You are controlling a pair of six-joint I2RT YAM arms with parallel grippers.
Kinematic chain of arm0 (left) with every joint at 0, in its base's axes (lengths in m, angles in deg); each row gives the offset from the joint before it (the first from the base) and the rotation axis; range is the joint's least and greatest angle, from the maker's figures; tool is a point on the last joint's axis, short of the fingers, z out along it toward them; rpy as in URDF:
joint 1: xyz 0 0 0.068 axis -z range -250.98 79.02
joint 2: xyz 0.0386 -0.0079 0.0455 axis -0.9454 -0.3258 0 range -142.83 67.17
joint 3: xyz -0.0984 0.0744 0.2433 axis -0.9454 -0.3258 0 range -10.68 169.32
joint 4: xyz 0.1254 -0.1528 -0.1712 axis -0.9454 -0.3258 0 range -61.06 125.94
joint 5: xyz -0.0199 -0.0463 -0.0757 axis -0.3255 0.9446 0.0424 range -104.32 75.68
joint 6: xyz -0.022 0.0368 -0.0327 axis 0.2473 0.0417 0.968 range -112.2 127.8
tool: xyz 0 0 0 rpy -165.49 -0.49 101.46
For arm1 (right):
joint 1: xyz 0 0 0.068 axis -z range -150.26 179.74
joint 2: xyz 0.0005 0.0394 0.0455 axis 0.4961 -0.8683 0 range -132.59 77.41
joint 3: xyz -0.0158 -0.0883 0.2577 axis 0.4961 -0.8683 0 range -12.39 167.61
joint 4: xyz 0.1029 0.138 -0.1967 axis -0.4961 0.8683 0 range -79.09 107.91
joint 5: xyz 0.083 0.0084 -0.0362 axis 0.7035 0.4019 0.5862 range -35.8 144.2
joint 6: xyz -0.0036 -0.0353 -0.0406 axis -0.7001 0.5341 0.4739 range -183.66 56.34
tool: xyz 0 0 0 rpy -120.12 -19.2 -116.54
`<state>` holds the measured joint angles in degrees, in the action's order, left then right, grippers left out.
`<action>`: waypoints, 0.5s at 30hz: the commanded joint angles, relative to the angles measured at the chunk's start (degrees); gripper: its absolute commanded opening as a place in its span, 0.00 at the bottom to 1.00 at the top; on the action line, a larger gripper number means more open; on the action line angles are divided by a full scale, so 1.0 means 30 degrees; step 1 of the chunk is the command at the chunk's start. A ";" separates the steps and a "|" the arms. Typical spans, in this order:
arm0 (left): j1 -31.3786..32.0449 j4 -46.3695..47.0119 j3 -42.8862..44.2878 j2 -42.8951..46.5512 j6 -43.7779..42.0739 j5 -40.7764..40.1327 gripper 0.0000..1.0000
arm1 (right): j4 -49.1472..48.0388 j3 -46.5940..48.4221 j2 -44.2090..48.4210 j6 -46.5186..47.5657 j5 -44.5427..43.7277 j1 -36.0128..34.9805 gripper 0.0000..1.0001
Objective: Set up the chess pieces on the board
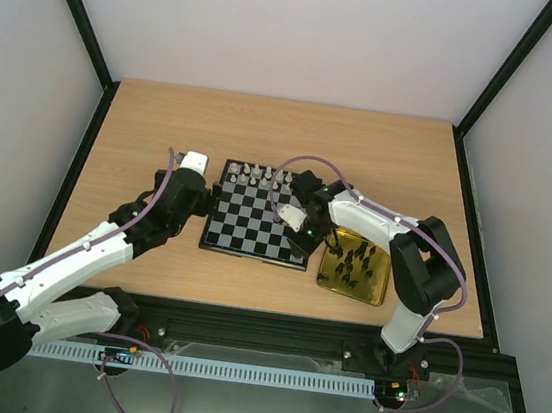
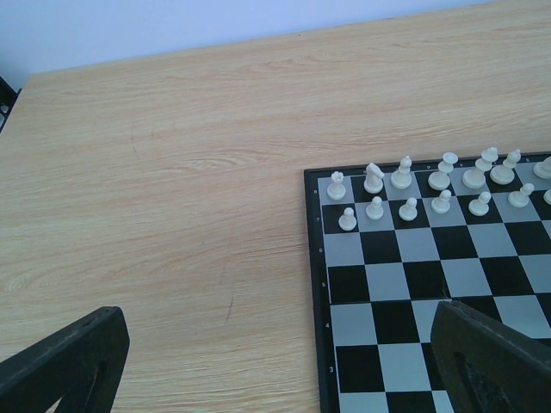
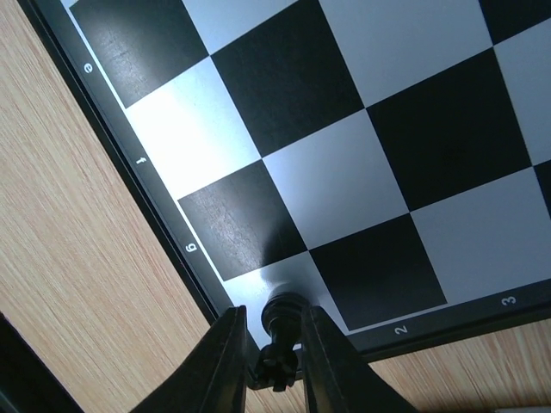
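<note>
right jaws stood narrow, apparently gripping black piece (image 3: 284, 311) on board (image 3: 362, 155), corner square | left jaws gaped wide over surface (image 2: 155, 172) and board edge

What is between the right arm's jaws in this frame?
A black chess piece, standing on the white corner square of the board, with a jaw close on each side. The right wrist view shows it.

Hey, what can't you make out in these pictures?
Right wrist: whether the right end effector grips the black piece or only flanks it; its fingers cover the piece's sides.
Top: the pieces in the tray are too small to count or name.
Left wrist: the board is cut off by the right edge; a left-arm finger covers near squares.
</note>
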<state>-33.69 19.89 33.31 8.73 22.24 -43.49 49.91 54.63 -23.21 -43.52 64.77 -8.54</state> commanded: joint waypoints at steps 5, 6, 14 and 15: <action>-0.0099 -0.0361 0.0413 -0.0132 -0.0008 -0.0370 0.99 | 0.0602 0.0601 -0.0085 -0.0063 0.0784 -0.0130 0.21; -0.0099 -0.0347 0.0431 -0.0148 -0.0008 -0.0383 0.99 | 0.0707 0.0668 -0.0023 -0.0063 0.0879 -0.0130 0.22; -0.0077 0.0134 0.0321 -0.0043 0.0136 0.0887 0.99 | 0.0738 0.1188 0.2849 -0.0414 0.0156 0.0252 0.99; -0.0071 0.0143 0.0310 -0.0098 0.0516 0.1019 0.99 | 0.0314 0.0902 0.3413 -0.0733 -0.0510 0.0251 0.99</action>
<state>-33.69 19.87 33.31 8.52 22.24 -42.27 50.00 56.58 -20.01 -44.24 66.21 -8.19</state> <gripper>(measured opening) 0.992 0.910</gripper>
